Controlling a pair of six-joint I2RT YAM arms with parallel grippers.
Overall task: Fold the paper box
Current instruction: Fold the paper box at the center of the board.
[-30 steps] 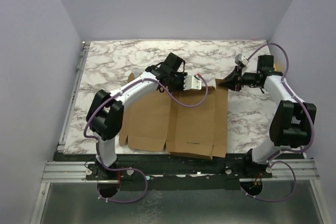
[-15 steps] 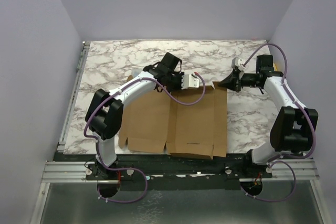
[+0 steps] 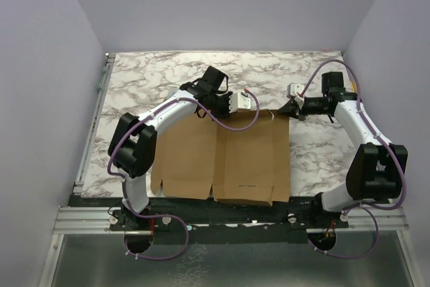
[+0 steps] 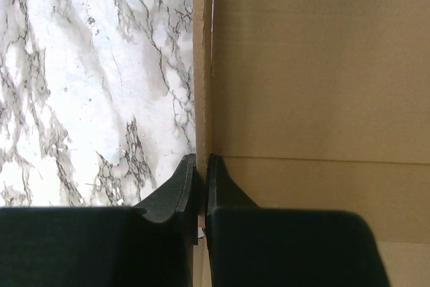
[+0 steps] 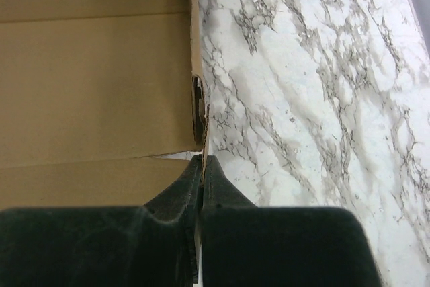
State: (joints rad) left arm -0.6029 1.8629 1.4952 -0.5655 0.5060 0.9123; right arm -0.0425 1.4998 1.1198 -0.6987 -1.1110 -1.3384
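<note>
Lilac walls [image 3: 222,5] close in your white-and-grey marble table [image 3: 148,78] on three sides. A metal rail [image 3: 80,218] runs along the edge nearer than the paper box [image 3: 228,159].

The paper box is an unfolded brown cardboard sheet with creases and flaps. It lies mostly flat on the near-middle part of the table between your two arms, its near edge reaching the table's front edge.

Your left gripper [image 4: 201,160] is at the box's far edge, left of that edge's middle. Its fingers are pressed together, pinching a narrow strip of cardboard that stands up on edge, with marble on one side of it and the flat panel on the other.

Your right gripper [image 5: 201,160] is at the box's far right corner. Its jaws are squeezed tight on the thin cardboard edge there. A short torn or slit gap shows in the sheet just beside the fingertips, with bare marble to the right of the box.
</note>
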